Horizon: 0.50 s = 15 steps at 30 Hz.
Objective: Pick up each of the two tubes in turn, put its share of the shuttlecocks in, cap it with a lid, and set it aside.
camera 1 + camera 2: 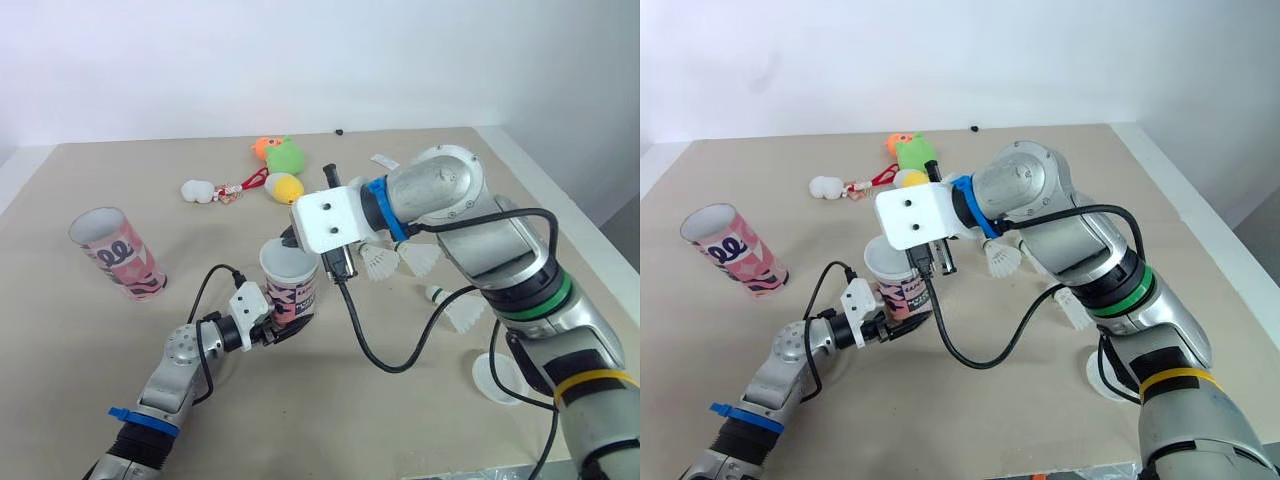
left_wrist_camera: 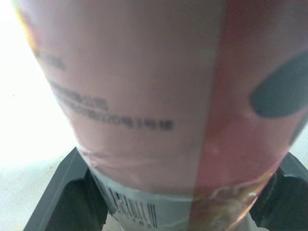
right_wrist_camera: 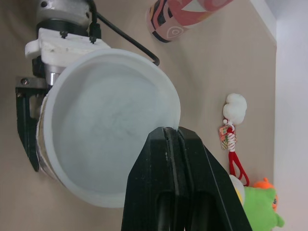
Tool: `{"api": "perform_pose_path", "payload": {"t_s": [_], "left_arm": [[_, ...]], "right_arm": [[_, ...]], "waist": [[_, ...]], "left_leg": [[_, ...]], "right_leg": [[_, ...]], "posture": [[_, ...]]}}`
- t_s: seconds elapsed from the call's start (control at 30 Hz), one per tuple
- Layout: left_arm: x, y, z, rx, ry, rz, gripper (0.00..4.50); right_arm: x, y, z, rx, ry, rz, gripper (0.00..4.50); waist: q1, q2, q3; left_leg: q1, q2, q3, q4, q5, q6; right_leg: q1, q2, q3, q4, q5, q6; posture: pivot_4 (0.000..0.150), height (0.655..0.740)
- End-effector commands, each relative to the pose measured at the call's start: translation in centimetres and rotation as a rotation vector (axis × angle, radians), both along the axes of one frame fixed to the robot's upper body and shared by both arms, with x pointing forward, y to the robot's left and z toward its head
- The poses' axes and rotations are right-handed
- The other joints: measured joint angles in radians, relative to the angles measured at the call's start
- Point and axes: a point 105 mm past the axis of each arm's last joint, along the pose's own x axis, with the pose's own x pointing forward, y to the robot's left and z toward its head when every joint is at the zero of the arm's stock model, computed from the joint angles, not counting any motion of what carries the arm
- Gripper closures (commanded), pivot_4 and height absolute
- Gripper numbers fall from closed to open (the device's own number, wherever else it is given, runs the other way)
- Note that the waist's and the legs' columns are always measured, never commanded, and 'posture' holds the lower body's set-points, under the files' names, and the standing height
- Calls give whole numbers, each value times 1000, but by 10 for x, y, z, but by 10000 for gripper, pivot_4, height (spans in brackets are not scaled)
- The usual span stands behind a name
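My left gripper (image 1: 272, 326) is shut on the lower part of a pink patterned tube (image 1: 294, 298) and holds it upright at the table's middle; the left wrist view has the tube (image 2: 159, 96) between the black fingers (image 2: 65, 195). A frosted white lid (image 3: 110, 125) covers the tube's mouth. My right gripper (image 3: 167, 131) hangs over the lid's rim, fingers pinched shut on its edge. A second pink tube (image 1: 118, 252), open, leans at the left. Three shuttlecocks (image 1: 380, 262) (image 1: 420, 258) (image 1: 458, 312) lie under my right arm.
A spare clear lid (image 1: 497, 378) lies near the front right edge. At the back stand a green plush (image 1: 285, 155), a yellow toy (image 1: 286, 187) and a white toy (image 1: 198, 190) with a red strap. Black cables hang from both wrists.
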Motion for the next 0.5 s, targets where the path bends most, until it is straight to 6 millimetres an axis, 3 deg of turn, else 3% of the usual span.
{"api": "perform_pose_path", "payload": {"t_s": [0.03,0.5], "left_arm": [[-2,14,-33,57,122,55,15182],[-1,14,-33,57,123,53,15182]], "right_arm": [[-3,-2,4,-29,-64,14,44065],[2,-5,3,-81,-154,33,44065]], "waist": [[0,0,0],[0,0,0]], "left_leg": [[0,0,0,0,0,0],[0,0,0,0,0,0]], "right_leg": [[0,0,0,0,0,0],[0,-1,-1,0,0,0]], "posture": [[1500,7400],[1500,7400]]}}
